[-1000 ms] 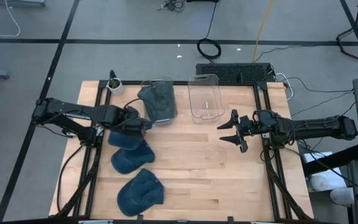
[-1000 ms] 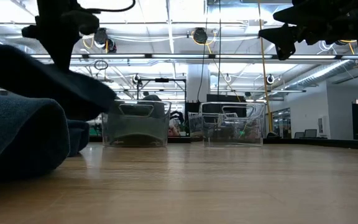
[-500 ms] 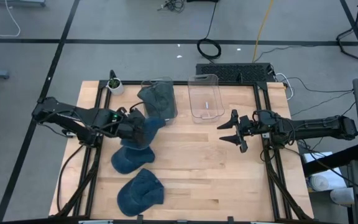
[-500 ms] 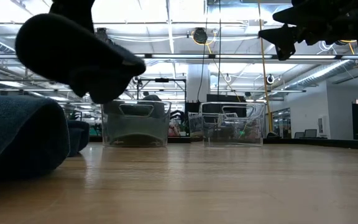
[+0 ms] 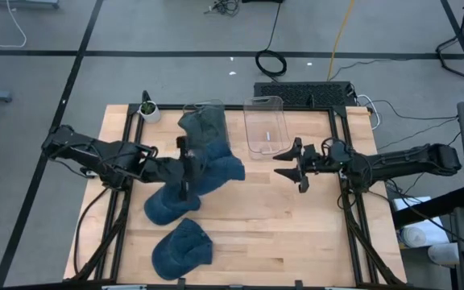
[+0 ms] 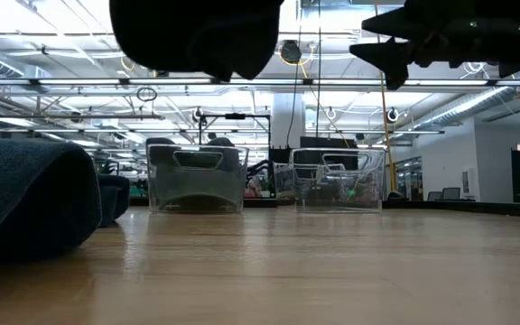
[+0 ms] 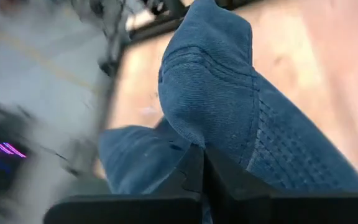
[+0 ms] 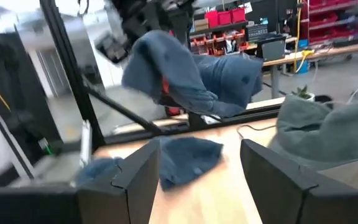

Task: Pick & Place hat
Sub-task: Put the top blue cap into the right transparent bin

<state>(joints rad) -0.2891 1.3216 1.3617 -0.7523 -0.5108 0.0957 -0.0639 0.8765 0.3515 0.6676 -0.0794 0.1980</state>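
A dark blue fabric hat [image 5: 212, 171] is held aloft by the left pincer [image 5: 185, 165], just left of centre in the high view, below a clear plastic bin [image 5: 205, 129] that already contains a grey-blue hat [image 5: 200, 125]. In the left wrist view the pincer's dark fingers [image 7: 199, 171] are seen pressed together on the blue ribbed cloth [image 7: 229, 112]. In the low view the lifted hat [image 6: 197, 34] appears as a dark mass at the upper edge of the frame, clear of the wooden tabletop [image 6: 314, 271].

A second clear plastic bin [image 5: 266, 125] is placed to the right of the first, in the upper centre of the high view. The right pincer [image 5: 294, 163] is positioned right of centre, just below this bin, with its fingers spread apart and nothing between them; the gap is confirmed in the right wrist view [image 8: 191, 180].

Two more dark blue hats lie on the tabletop [image 5: 280, 234] in the lower left of the high view: one [image 5: 166, 208] directly below the held hat, the other [image 5: 181, 250] near the lower edge. A small potted plant in a white pot [image 5: 148, 108] stands at the upper left corner of the tabletop.
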